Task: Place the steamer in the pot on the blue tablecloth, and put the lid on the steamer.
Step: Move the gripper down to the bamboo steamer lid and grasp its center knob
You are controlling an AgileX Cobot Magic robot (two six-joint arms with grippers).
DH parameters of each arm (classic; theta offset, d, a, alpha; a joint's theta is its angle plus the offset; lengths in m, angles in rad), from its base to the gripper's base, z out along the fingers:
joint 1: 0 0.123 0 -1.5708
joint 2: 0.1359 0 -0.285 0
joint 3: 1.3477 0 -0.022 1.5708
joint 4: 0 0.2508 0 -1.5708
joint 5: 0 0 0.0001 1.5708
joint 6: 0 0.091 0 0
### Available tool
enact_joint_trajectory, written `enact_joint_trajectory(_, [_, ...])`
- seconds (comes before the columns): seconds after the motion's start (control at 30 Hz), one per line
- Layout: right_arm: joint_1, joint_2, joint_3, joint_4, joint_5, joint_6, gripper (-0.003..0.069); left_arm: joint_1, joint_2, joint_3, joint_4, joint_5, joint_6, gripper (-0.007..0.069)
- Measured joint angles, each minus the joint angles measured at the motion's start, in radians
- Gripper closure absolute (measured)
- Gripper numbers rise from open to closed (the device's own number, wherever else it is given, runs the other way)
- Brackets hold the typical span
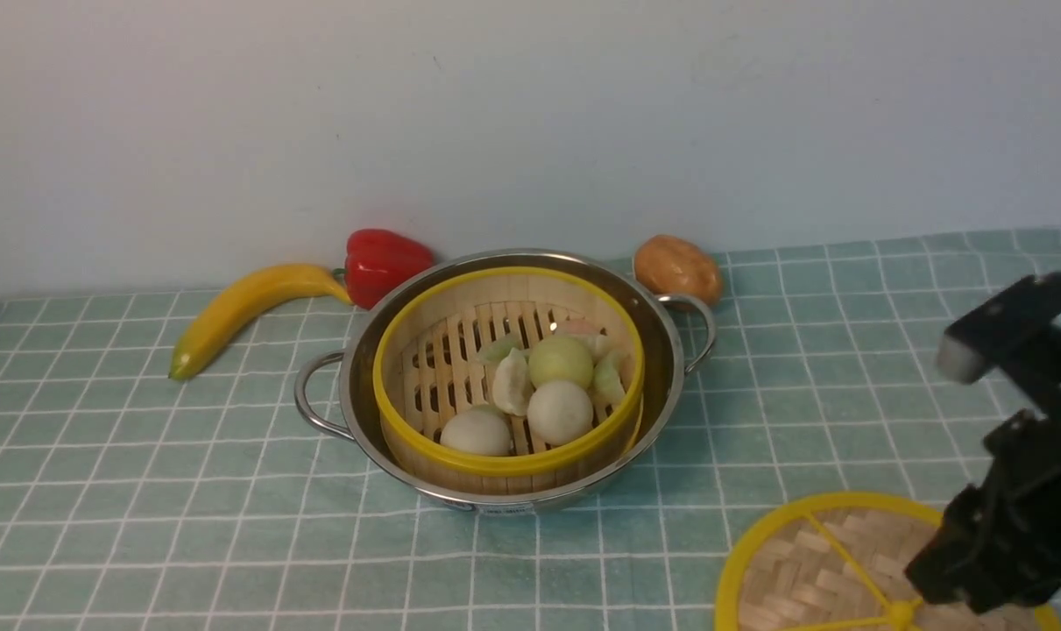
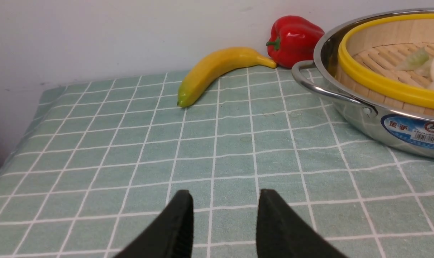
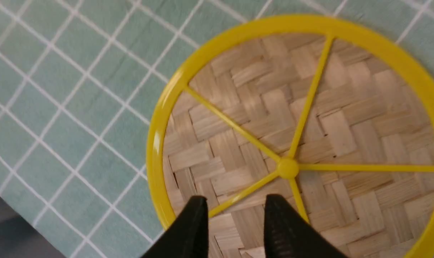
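round bamboo steamer basket with yellow rim (image 1: 447, 368) is seated inside the shallow stainless-steel pot with two wire loop handles (image 1: 659, 355). pale round buns and green-tinged dumplings (image 1: 560, 410) lie on its slatted base. the pot stands on the pale teal-blue tablecloth with white grid lines (image 1: 145, 473) covering the bench, toward the back wall. flat woven-bamboo lid with yellow rim, spokes and centre knob (image 1: 810, 561) lies flat on the cloth at the near right, well apart from the pot and not on the steamer. right tool (image 3: 235, 200) is over the lid near the knob, fingers moderately parted with one yellow spoke in the gap, gripping nothing; contact with the lid cannot be determined. left tool (image 2: 225, 195) is over bare cloth to the left of the pot, fingers moderately parted, empty. yellow banana (image 1: 241, 307) lies to the left of the pot, red bell pepper (image 1: 385, 263) at its back left and brown potato (image 1: 677, 267) at its back right, by the wall.
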Motion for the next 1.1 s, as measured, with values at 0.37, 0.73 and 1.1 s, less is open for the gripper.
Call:
enact_joint_trajectory(0.37, [0.180, 0.196, -0.060, -0.280, -0.039, 0.301, 0.0419, 0.000, 0.000, 0.000, 0.000, -0.001, 0.000, 0.0382])
enact_joint_trajectory(0.73, [0.180, 0.303, -0.063, -0.360, -0.068, 0.368, 0.0419, 0.000, -0.001, 0.000, 0.000, -0.001, 0.001, 0.0382])
enact_joint_trajectory(1.1, [0.180, 0.365, -0.066, -0.354, -0.087, 0.380, 0.0421, 0.000, -0.001, 0.000, 0.000, -0.001, 0.001, 0.0382])
